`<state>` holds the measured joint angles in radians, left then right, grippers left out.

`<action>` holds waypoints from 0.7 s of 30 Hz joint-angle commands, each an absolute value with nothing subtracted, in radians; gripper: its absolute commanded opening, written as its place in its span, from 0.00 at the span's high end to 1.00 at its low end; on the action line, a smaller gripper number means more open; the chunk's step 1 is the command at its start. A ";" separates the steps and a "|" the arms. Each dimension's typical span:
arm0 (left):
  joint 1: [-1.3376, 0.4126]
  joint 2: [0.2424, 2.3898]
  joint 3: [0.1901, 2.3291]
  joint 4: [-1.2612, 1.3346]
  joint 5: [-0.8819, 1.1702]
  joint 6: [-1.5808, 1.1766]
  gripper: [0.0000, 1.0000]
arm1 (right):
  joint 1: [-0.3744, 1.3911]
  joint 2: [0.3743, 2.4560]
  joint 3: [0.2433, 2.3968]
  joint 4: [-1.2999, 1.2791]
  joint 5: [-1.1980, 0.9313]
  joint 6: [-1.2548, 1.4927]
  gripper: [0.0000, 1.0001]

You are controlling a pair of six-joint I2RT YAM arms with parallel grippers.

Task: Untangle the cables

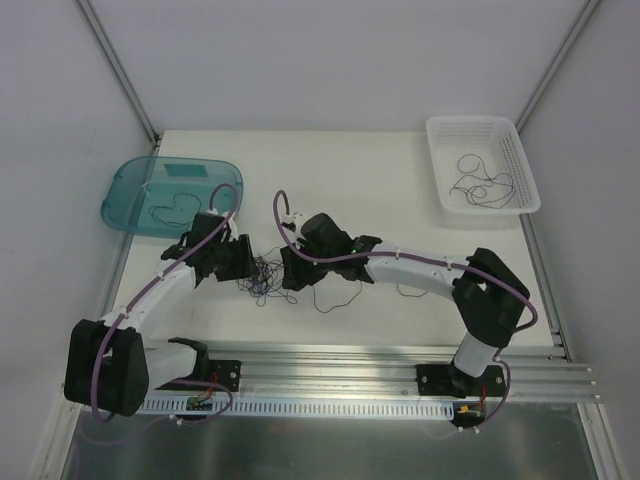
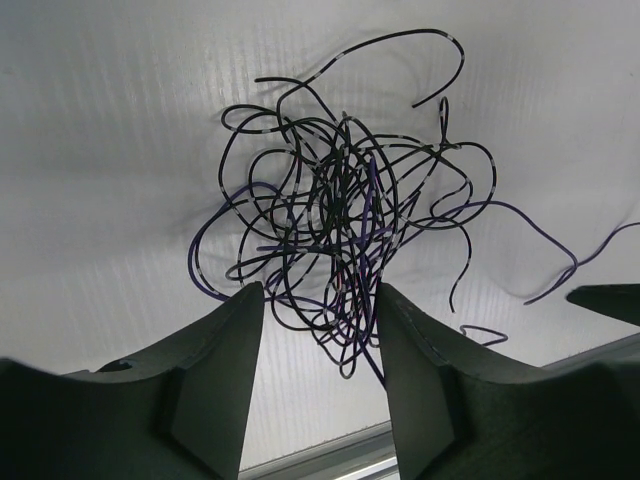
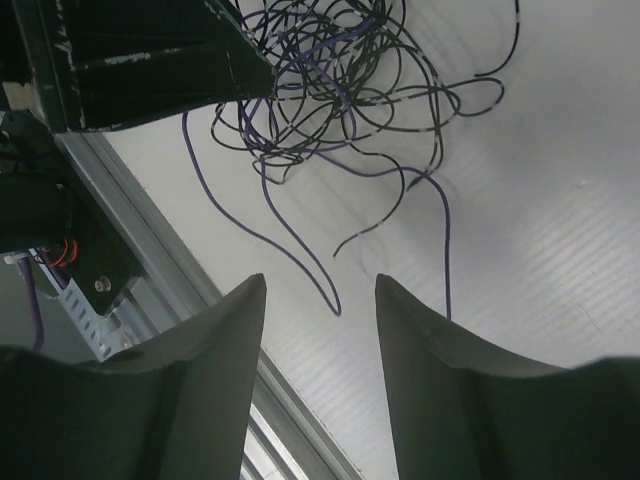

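The cables (image 2: pixel 340 210) lie in one knotted tangle on the white table (image 1: pixel 390 190), near its front edge and between the two pincers. The left gripper (image 2: pixel 320 320) stands open just left of the heap, whose lowest loops reach in between its fingers. The right gripper (image 3: pixel 320 300), also open, sits just right of it; only a few loose strands reach its gap.

Thin dark cables (image 2: pixel 340 215) lie knotted in one loose clump.
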<state>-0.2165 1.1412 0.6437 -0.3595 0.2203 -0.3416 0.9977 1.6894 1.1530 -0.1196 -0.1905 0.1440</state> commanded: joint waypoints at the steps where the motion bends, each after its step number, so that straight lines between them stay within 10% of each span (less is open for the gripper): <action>1: -0.225 1.157 0.667 -0.350 0.255 -0.344 0.52 | 1.003 1.750 1.204 0.040 -0.256 0.183 0.50; 15: -0.236 1.170 0.670 -0.350 0.253 -0.344 0.60 | 1.037 1.917 1.246 0.170 -0.357 0.222 0.61; 21: -0.238 1.174 0.672 -0.354 0.235 -0.344 0.70 | 1.037 1.873 1.207 0.150 -0.315 0.200 0.96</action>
<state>-0.2302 1.1736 0.6445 -0.3584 0.2317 -0.3481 1.0351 1.9190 1.2068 0.1188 -0.3252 0.2089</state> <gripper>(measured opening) 0.317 0.085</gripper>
